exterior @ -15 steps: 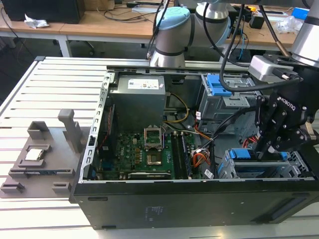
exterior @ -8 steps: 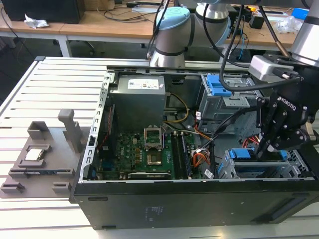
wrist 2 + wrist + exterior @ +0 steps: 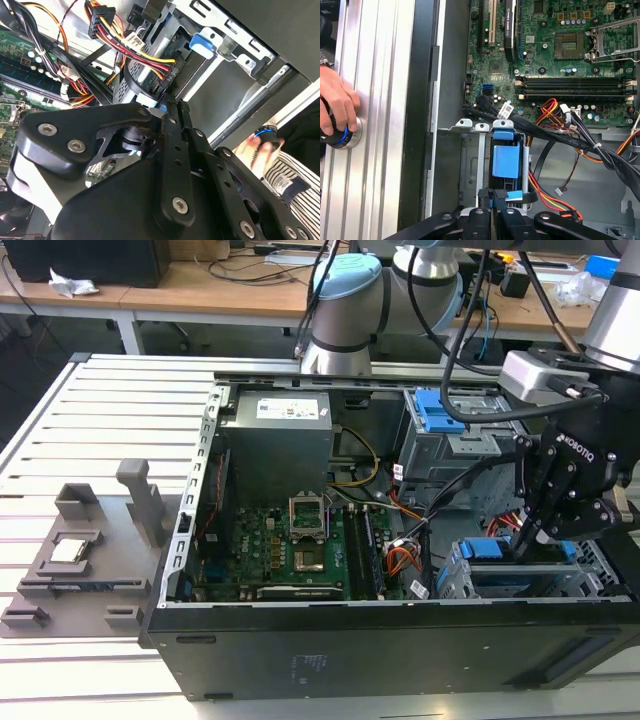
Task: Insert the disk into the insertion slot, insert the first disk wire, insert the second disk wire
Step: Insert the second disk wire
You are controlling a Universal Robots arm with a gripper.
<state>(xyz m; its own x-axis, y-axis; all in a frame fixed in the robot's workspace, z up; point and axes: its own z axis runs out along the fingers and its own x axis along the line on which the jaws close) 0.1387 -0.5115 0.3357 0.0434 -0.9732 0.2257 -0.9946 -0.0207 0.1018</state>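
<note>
**Operator:** Where is the disk?

**Spotter:** Your disk sits inside the insertion slot. That is the corner of the computer case on the exterior view's right, nearest that camera. Its blue carrier lies between the cage walls.

**Operator:** And the claw?

**Spotter:** Your gripper hangs over about the middle of the disk. Its fingers are drawn narrow, almost together. A black cable loops right beside the tips, but I cannot tell you whether they pinch its plug. Red and yellow wires run just beside the cage.

**Operator:** Anything outside the case?

**Spotter:** A hand rests on a round button on the slatted table, near the case's wall.
</note>
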